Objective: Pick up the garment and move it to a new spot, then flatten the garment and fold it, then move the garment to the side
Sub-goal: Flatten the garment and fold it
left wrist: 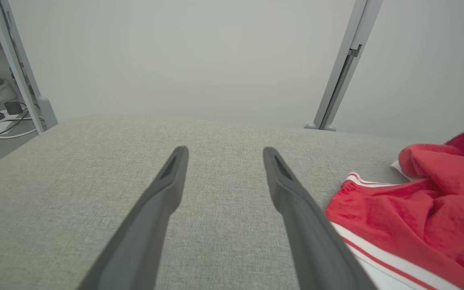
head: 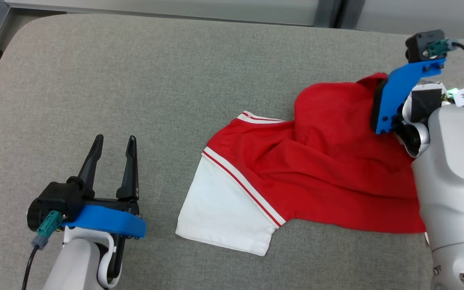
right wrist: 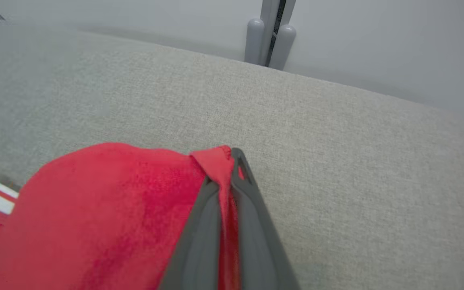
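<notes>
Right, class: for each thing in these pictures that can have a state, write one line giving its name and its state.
garment: unfolded and rumpled, one red edge pinched, white part lying flat on the grey surface.
right gripper: shut on the garment's red edge.
left gripper: open, holding nothing, apart from the garment.

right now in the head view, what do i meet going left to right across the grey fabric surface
left gripper, open → garment, white part first, then the bunched red part → right gripper, shut on the garment's red edge
</notes>
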